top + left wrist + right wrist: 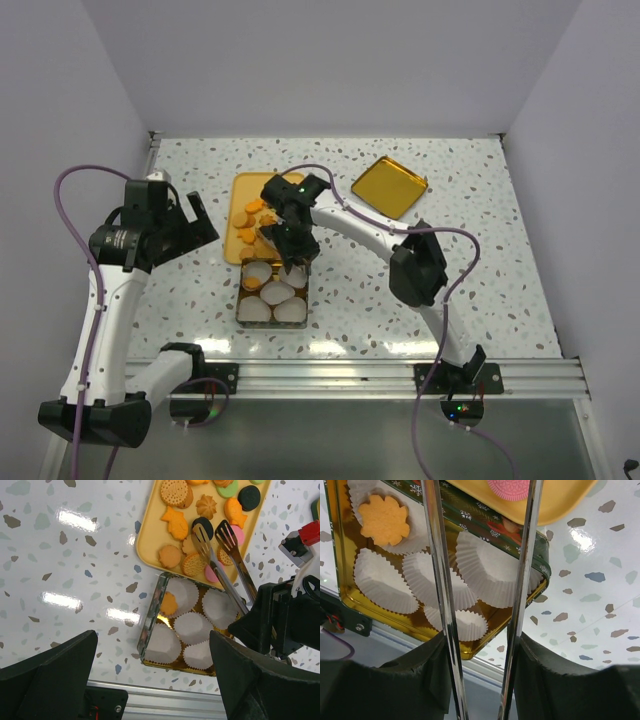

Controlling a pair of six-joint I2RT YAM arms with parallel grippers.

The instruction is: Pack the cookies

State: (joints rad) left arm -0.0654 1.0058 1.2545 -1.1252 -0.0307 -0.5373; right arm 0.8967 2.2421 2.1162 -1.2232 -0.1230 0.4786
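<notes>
- Dark fingers [385, 680] of right gripper [480, 680] nearest the lens, clamped on metal tongs [440, 580]; handle end cut off at the bottom of the frame.
- Tongs' two arms spread apart, slotted tips low over the yellow tray [150, 535]; nothing seen pinched between them, contact with what lies beneath impossible to tell.
- Most cookies [175, 492] on that tray, orange, tan, black, pink and green; tray's far end cut off in the left wrist view and partly hidden by the right arm from above.
- One orange flower-shaped cookie [384, 519] seated in a white paper cup at a corner of the open tin [335, 555]; remaining paper cups [490, 565] showing only white paper, some crossed by the tongs.
- Tin hard against the tray's near edge; touching or overlapping, impossible to tell.
- Left gripper [195, 222] spread wide, gripping nothing, off to the left above the speckled table [480, 260], well apart from the tin.
- Gold lid [390, 185] flat on the table, right of the tray and apart from it.
</notes>
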